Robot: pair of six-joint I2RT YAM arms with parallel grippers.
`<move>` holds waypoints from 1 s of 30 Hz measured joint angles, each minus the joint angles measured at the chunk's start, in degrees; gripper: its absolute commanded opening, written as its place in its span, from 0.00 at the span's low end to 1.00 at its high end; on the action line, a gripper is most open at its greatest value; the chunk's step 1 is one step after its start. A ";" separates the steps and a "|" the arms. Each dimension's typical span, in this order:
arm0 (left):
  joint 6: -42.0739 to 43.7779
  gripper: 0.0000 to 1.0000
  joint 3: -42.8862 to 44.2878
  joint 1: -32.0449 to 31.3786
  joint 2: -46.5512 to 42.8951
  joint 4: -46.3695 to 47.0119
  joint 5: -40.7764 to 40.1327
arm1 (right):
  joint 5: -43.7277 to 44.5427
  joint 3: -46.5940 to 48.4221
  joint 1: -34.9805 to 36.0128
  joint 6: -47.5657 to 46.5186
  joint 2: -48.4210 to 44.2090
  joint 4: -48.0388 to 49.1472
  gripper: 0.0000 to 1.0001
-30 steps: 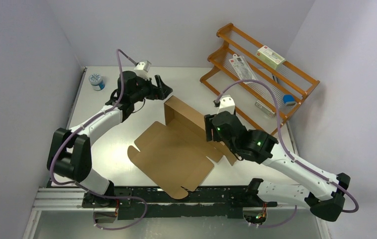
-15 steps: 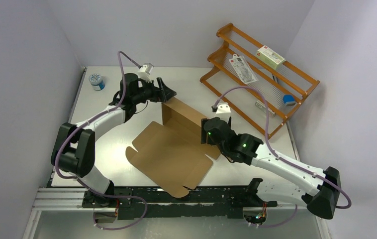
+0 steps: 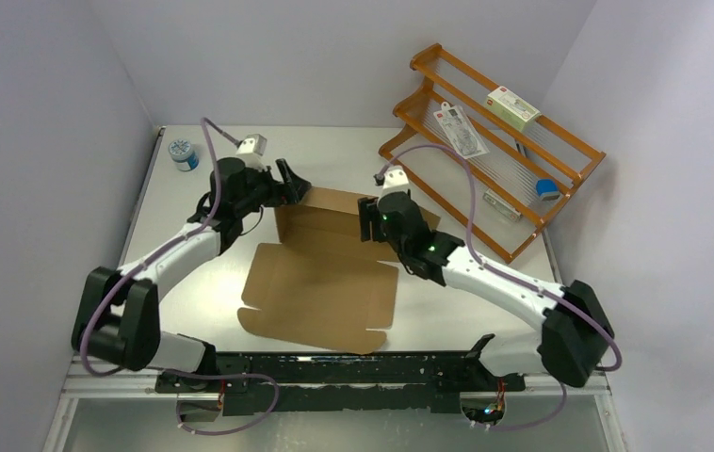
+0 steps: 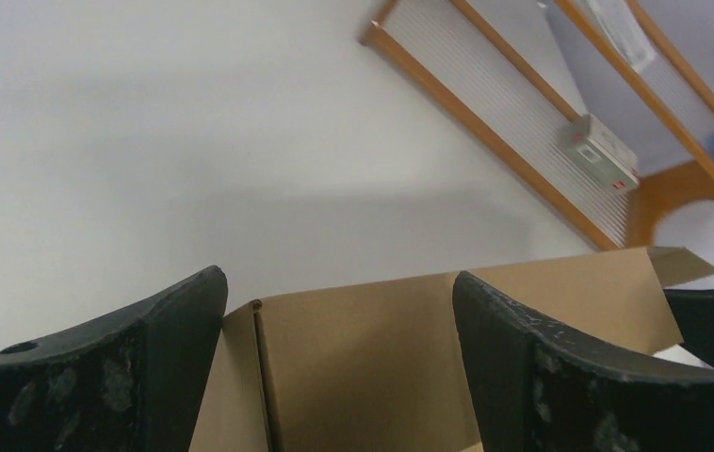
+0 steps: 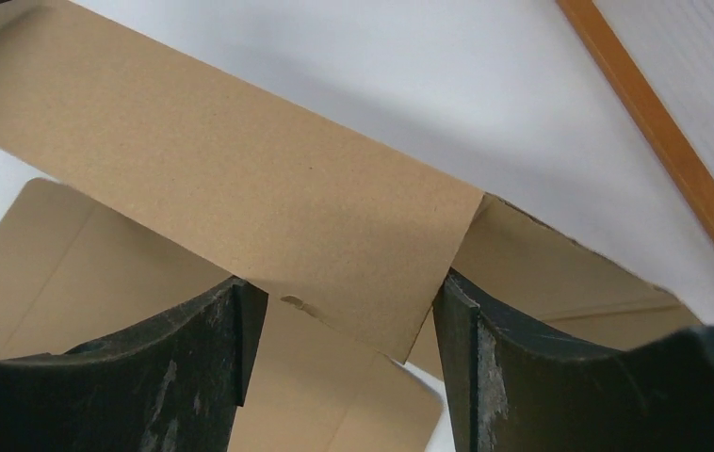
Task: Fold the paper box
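Top external: paper box (image 3: 320, 282) looks unmarked; carton (image 3: 511, 106) label unreadable.

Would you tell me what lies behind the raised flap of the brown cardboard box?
Behind the raised flap of the brown cardboard box, only white table shows, with the orange wooden rack farther right. The strip at the flap's foot is hidden.

I count one paper box (image 3: 320, 292) on one table (image 3: 184, 235), two pincers, the left pincer (image 3: 295, 181) and the right pincer (image 3: 365, 221), one round tin (image 3: 183, 153), and one wooden rack (image 3: 579, 171) bearing one white carton (image 3: 511, 106), one small grey-white box, one plastic packet (image 3: 462, 130) and one blue object (image 3: 547, 188).
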 measured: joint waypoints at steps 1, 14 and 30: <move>0.33 0.93 -0.68 0.04 -1.53 -0.79 -1.88 | -1.81 0.66 -0.94 -1.11 1.66 1.49 0.68; 2.03 0.97 -4.42 -0.50 -9.79 -6.08 -19.26 | -22.29 2.40 -12.46 -5.07 7.45 13.29 0.76; 3.19 0.97 -4.48 -0.50 -8.55 -6.12 -23.52 | -24.74 -14.53 -20.96 0.48 -2.27 24.11 0.79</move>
